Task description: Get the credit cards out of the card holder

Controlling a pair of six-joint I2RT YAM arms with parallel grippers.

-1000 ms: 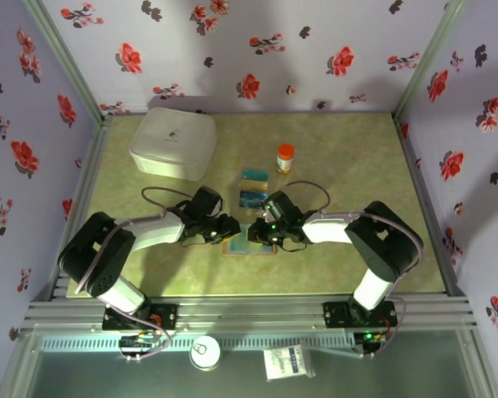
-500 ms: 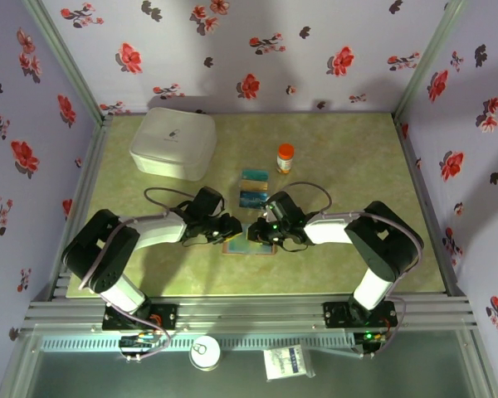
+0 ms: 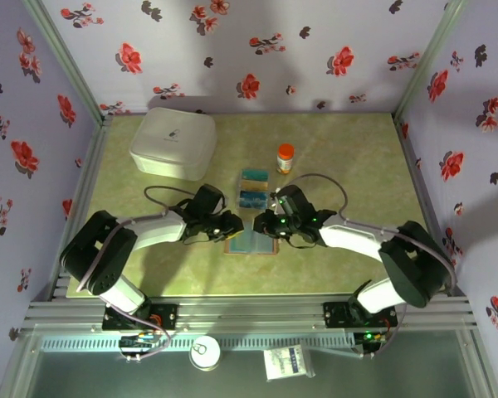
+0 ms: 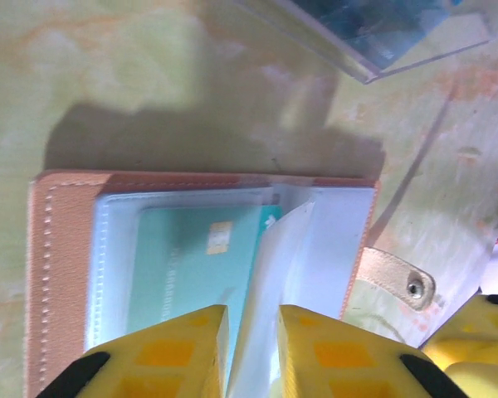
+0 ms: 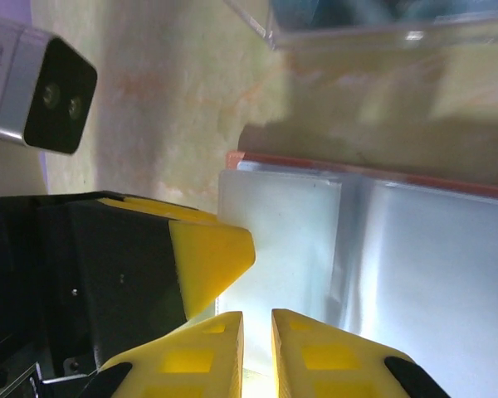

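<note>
The card holder (image 3: 251,243) lies open on the table between my two grippers, brown outside (image 4: 58,274) with clear sleeves inside. A teal credit card (image 4: 191,274) sits in the left sleeve. One clear sleeve page (image 4: 274,249) stands up and runs between the yellow fingers of my left gripper (image 4: 251,340), which is closed narrowly on it. My right gripper (image 5: 257,340) is slightly open above another clear sleeve (image 5: 274,240). Both grippers, left (image 3: 235,224) and right (image 3: 262,225), hang over the holder's far edge. More credit cards (image 3: 253,189) lie in a clear tray.
The clear tray (image 4: 373,41) sits just beyond the holder. An orange-capped bottle (image 3: 285,157) stands behind it. A white lidded box (image 3: 173,143) is at the back left. The holder's snap strap (image 4: 398,278) sticks out to the right. The left gripper's finger (image 5: 207,253) is close beside my right fingers.
The right arm has swung its elbow out to the right and its gripper shifted slightly back. The left gripper has moved a little right and narrowed onto the sleeve page.
</note>
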